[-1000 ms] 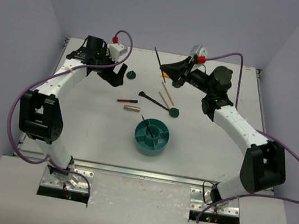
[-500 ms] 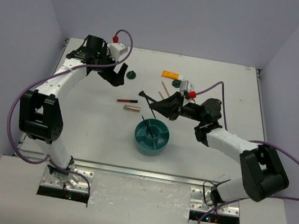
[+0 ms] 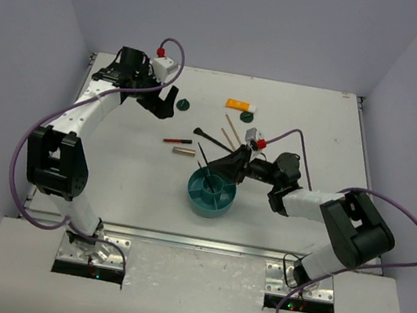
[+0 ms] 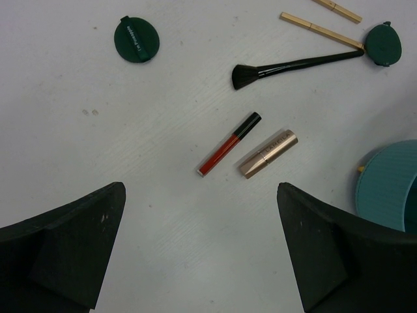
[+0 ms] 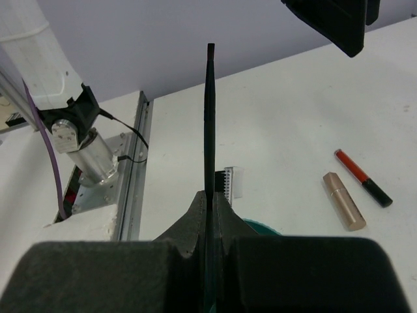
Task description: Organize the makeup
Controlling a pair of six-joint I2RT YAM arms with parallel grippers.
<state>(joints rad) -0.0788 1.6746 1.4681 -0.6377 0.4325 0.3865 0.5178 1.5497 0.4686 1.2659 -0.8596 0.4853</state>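
My right gripper (image 3: 228,164) is shut on a thin black brush (image 3: 203,158) and holds it over the far rim of the teal divided bowl (image 3: 223,206). In the right wrist view the fingertips (image 5: 199,203) clamp the brush handle (image 5: 209,117), which points away. My left gripper (image 3: 165,107) is open and empty, above the table beside a dark green powder puff. In the left wrist view, beyond its fingers (image 4: 71,241), lie a red lip gloss, a gold tube (image 4: 268,153), a black fan brush (image 4: 293,65), two tan pencils (image 4: 319,27) and two powder puffs.
An orange-and-white packet (image 3: 240,105) lies at the back of the table, with the second powder puff next to it. A small white comb piece (image 5: 232,181) shows just past my right fingertips. The left arm's base (image 5: 85,140) stands beyond it.
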